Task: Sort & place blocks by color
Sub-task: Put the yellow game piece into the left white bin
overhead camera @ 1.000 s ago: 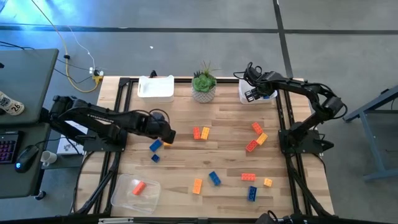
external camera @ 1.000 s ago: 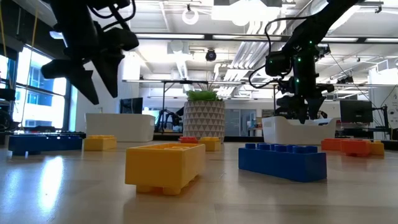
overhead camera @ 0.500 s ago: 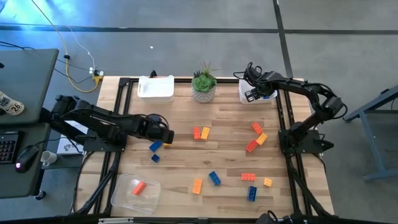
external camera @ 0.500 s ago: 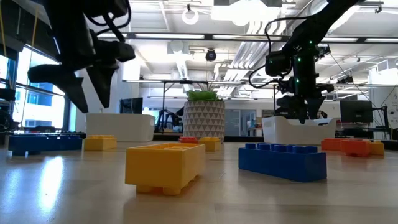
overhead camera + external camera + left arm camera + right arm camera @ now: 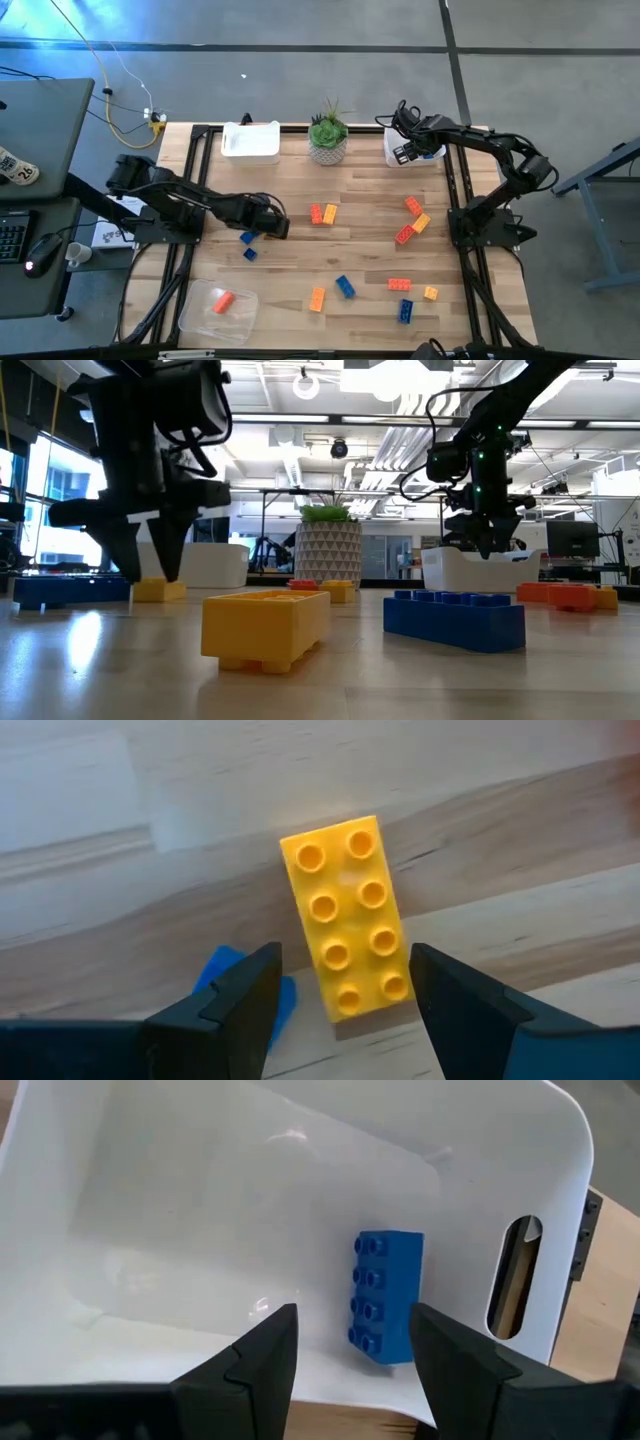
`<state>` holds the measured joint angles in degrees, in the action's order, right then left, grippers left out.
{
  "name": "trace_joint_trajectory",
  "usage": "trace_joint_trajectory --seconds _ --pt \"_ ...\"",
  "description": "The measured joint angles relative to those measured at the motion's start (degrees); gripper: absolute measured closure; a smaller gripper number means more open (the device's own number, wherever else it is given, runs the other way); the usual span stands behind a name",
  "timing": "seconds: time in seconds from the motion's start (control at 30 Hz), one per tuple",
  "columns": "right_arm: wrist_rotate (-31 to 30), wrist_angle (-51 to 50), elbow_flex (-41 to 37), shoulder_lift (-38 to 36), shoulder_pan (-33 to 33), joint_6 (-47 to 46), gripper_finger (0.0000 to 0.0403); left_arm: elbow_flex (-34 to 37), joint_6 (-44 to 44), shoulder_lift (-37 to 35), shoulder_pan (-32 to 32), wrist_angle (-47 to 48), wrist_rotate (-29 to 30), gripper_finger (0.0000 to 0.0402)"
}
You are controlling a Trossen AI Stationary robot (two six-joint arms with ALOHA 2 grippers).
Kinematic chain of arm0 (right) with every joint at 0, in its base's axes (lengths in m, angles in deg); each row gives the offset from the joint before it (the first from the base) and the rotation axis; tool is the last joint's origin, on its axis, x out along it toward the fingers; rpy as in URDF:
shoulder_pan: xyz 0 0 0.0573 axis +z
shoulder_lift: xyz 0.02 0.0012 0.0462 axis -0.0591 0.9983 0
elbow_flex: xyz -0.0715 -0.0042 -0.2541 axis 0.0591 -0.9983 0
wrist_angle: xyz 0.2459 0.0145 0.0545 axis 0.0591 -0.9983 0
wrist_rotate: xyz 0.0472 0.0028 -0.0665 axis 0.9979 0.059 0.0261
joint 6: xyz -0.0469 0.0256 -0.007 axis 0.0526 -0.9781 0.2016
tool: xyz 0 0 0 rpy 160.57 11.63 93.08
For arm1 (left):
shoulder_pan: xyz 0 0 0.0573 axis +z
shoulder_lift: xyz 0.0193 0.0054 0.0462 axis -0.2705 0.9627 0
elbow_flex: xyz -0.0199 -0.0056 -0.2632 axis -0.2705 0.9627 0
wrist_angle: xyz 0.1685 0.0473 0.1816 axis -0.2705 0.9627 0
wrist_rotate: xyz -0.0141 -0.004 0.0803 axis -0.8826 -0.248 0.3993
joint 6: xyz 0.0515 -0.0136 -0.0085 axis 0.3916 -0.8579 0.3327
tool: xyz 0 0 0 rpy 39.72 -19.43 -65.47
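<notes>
High view: overhead, facing down at a slant; takes in the whole desk [image 5: 330, 250], both arms and the surrounding floor.

Low view: at desk-top height, facing level across the boards into the room behind; a yellow brick [image 5: 265, 628] and a blue brick [image 5: 455, 620] lie nearest the lens.

Left wrist view: close above the desk, facing down past its own two fingers [image 5: 225, 1010] onto a yellow studded brick [image 5: 347, 917].

Right wrist view: close, facing into a white tray [image 5: 200, 1220] holding a blue brick [image 5: 386, 1295].

Shared ground: high and low views both show the potted plant [image 5: 328, 135], the white trays and the scattered bricks.
</notes>
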<state>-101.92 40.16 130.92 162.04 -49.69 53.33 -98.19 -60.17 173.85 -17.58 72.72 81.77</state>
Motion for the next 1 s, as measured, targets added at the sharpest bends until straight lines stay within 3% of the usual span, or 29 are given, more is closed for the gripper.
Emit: trace_joint_trajectory --seconds 0.4,0.57,0.77,1.0 --pt "0.11 0.16 0.0 0.0 0.2 1.25 0.0224 -0.38 1.09 5.04 0.62 -3.04 -0.3 0.0195" --pt "0.66 -0.03 0.0 -0.14 0.33 1.27 0.0224 -0.67 3.98 5.38 0.7 -2.84 0.08 0.0223" --pt "3.76 -0.33 0.02 -1.03 0.56 0.81 0.0224 -2.3 11.77 5.27 0.8 -3.27 1.62 0.0289" --pt "4.73 -2.99 0.02 -5.41 3.12 -3.69 0.0224 -4.73 21.71 4.6 1.93 -2.04 1.67 0.0291"
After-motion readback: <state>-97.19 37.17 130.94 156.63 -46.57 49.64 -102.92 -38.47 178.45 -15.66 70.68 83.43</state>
